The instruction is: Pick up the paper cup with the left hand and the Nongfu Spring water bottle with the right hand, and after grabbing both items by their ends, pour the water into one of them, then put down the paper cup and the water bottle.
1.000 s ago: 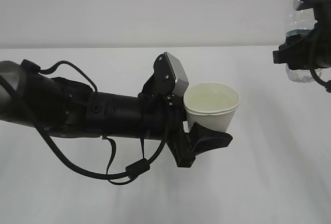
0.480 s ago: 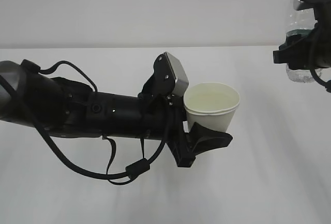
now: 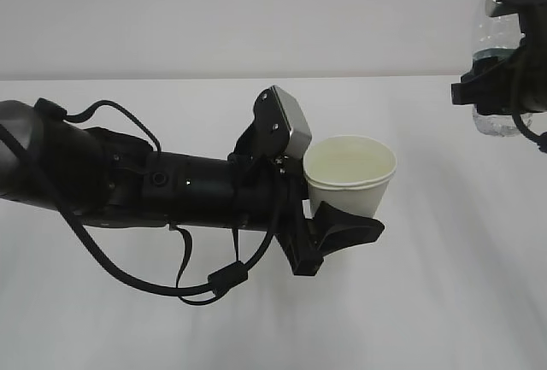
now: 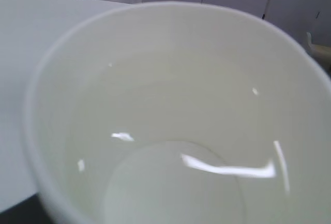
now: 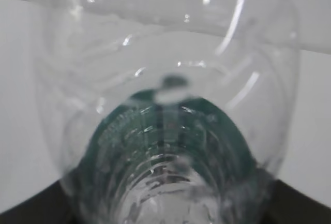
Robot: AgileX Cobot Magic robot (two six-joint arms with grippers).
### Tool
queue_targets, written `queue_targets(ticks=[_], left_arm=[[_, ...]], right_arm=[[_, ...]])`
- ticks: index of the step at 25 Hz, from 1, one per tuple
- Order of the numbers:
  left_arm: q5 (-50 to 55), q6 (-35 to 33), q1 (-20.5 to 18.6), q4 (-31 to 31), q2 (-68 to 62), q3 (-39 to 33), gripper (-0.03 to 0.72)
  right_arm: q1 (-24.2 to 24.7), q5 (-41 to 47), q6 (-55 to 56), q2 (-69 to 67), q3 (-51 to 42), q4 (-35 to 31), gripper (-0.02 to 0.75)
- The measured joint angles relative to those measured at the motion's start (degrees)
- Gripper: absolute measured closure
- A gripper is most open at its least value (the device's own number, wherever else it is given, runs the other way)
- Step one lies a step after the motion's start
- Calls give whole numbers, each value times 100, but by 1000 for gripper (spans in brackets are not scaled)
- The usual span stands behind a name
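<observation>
Left hand [image 3: 338,216] reaching in from the left above the bench [image 3: 444,302], paper cup [image 3: 350,173] upright at its tip near the middle, water [image 4: 170,182] inside the cup, Nongfu Spring water bottle [image 3: 500,45] in right hand [image 3: 504,88], high at far right, well apart from the cup

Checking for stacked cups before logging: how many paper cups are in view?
1. The paper cup sits upright in the left hand's jaws, mid-frame; a seam below its rim might hide a nested second.
</observation>
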State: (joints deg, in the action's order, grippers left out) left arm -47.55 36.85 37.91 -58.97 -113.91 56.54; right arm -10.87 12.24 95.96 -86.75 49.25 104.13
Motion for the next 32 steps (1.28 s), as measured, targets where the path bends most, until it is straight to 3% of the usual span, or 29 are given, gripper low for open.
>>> queue_targets(ticks=[32], left_arm=[[0,0,0,13,0,0,233]], right_arm=[[10,32,76,0,0,0,322]])
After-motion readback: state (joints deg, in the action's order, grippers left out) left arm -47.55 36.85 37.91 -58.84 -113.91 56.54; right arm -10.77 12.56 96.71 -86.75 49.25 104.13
